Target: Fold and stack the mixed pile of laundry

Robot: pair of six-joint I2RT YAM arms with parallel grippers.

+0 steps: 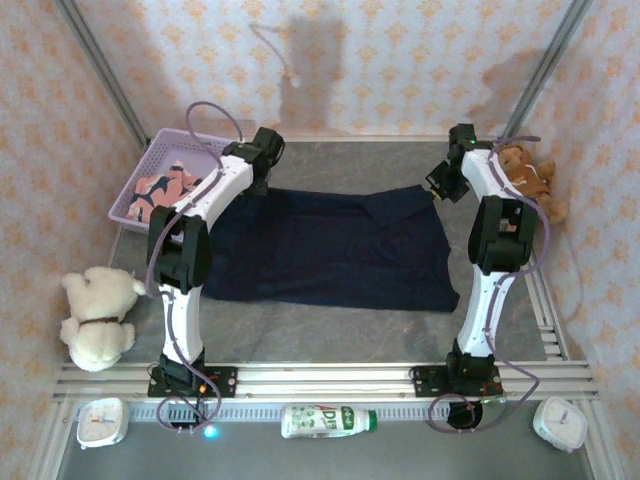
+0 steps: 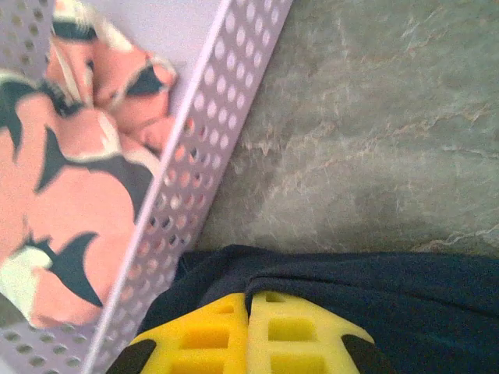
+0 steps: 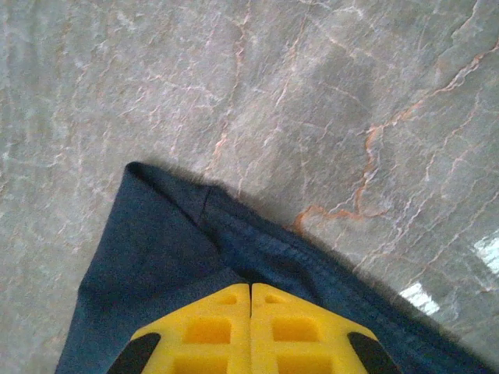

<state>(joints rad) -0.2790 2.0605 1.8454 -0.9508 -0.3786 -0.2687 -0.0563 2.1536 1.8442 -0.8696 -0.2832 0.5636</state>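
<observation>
Grey marbled table [image 1: 330, 325], patterned wallpaper all round, and the navy garment [image 1: 330, 250] lies spread flat across the middle. Its near hem rests loose on the table; the action is at its far edge.

The left gripper [image 2: 248, 302] sits at the garment's far-left corner, yellow pads pressed together with the navy hem pinched between them. The right gripper [image 3: 249, 294] mirrors it at the far-right corner, closed tight on the hem there. A small flap of cloth lies turned over just inside that corner. Just beyond the far-left corner stands the basket [image 2: 210, 132], holding the shark-print garment [image 2: 70, 195], which is bunched up.

This looks like the first fold of the navy piece — both far corners gripped, ready to travel toward the near hem. To do it well:
- Raise the two corners together and level.
- Keep the edge taut between the grippers so the middle doesn't sag.
- Lay it straight over, corner onto corner.

That turned-over flap wants flattening, or it could get trapped in the fold. The left arm should also lift clear of the basket wall — snag it and the basket could drag along.

By my read the stack is a long way off.
</observation>
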